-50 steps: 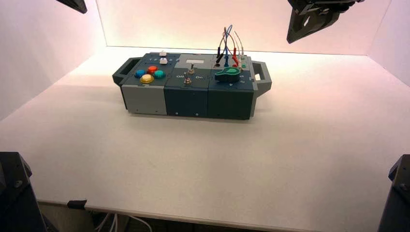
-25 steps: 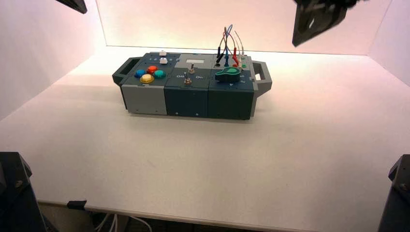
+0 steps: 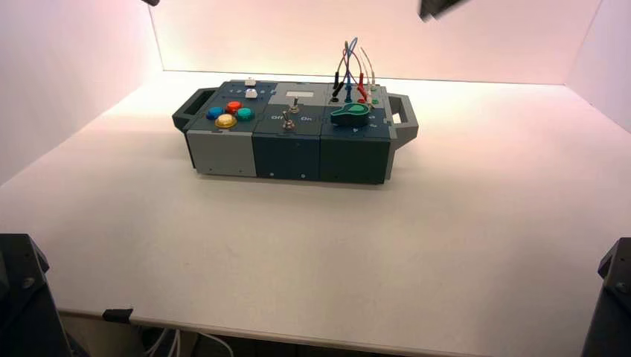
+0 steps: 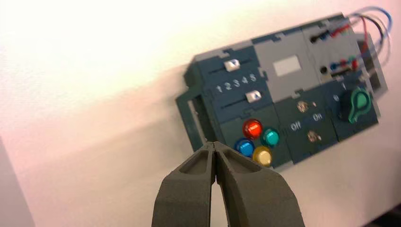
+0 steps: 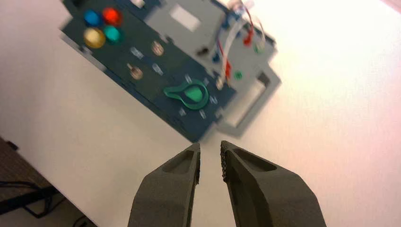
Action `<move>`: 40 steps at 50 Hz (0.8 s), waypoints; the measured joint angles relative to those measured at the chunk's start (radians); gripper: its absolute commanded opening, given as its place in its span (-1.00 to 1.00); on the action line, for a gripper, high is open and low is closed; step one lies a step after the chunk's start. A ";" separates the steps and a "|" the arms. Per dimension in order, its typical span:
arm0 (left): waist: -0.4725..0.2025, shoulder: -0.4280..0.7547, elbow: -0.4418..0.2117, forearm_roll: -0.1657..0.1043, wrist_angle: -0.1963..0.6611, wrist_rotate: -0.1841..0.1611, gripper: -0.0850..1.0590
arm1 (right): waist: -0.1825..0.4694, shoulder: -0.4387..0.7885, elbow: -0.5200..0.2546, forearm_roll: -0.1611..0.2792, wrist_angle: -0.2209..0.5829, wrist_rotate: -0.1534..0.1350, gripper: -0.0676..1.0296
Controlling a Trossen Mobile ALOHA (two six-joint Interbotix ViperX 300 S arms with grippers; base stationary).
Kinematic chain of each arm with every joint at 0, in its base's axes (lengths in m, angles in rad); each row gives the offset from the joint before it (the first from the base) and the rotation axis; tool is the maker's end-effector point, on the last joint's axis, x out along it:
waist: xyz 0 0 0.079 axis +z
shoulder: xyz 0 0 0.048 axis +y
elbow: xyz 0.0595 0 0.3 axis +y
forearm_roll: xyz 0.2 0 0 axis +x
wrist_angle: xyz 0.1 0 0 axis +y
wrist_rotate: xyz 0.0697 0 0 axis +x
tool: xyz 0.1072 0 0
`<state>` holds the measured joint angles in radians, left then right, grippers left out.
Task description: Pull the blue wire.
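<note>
The blue wire loops up from the back right of the box top, its blue plug standing in a socket between the black-plugged and red-plugged leads. In the left wrist view the blue wire arcs over the box's far end. My right gripper is open and empty, high above the table off the box's handle end, well apart from the wires. My left gripper is shut and empty, high above the box's button end.
On the box are a green knob, two toggle switches, coloured round buttons and two sliders. In the high view only dark edges of the right arm and left arm show at the top.
The right arm has risen up and back, almost leaving the high view. The left arm has also drawn up at the top left. The box and wires have not moved.
</note>
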<state>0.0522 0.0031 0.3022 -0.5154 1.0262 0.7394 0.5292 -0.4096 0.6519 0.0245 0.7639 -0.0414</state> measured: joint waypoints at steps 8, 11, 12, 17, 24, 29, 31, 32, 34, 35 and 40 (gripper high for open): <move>-0.083 -0.017 0.000 0.000 0.011 0.032 -0.90 | 0.003 0.055 -0.081 0.002 0.044 0.012 -0.43; -0.101 -0.023 0.000 0.000 0.011 0.035 -0.90 | 0.005 0.078 -0.101 0.003 0.057 0.028 -0.43; -0.101 -0.023 0.000 0.000 0.011 0.034 -0.90 | 0.003 0.089 -0.109 0.003 0.060 0.032 -0.43; -0.138 -0.028 0.002 0.000 0.012 0.035 -0.90 | 0.003 0.135 -0.132 0.003 0.067 0.071 -0.43; -0.164 -0.028 0.000 0.000 0.015 0.034 -0.90 | 0.002 0.192 -0.149 0.003 0.055 0.141 -0.43; -0.164 -0.035 0.000 0.000 0.017 0.034 -0.90 | 0.000 0.238 -0.149 0.003 0.021 0.195 -0.43; -0.164 -0.040 0.000 0.000 0.017 0.034 -0.90 | 0.000 0.249 -0.149 0.003 0.011 0.202 -0.43; -0.166 -0.043 0.000 0.000 0.018 0.034 -0.90 | 0.000 0.262 -0.149 0.003 0.002 0.209 -0.42; -0.166 -0.049 0.000 0.000 0.018 0.034 -0.90 | -0.002 0.279 -0.149 0.003 -0.012 0.215 -0.41; -0.167 -0.051 0.000 0.000 0.018 0.034 -0.90 | -0.002 0.287 -0.149 0.003 -0.018 0.216 -0.40; -0.169 -0.060 0.000 0.000 0.020 0.035 -0.90 | 0.000 0.325 -0.149 0.005 -0.049 0.219 -0.37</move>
<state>-0.1166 -0.0568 0.3022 -0.5154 1.0462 0.7747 0.5292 -0.0844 0.5031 0.0291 0.7148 0.1779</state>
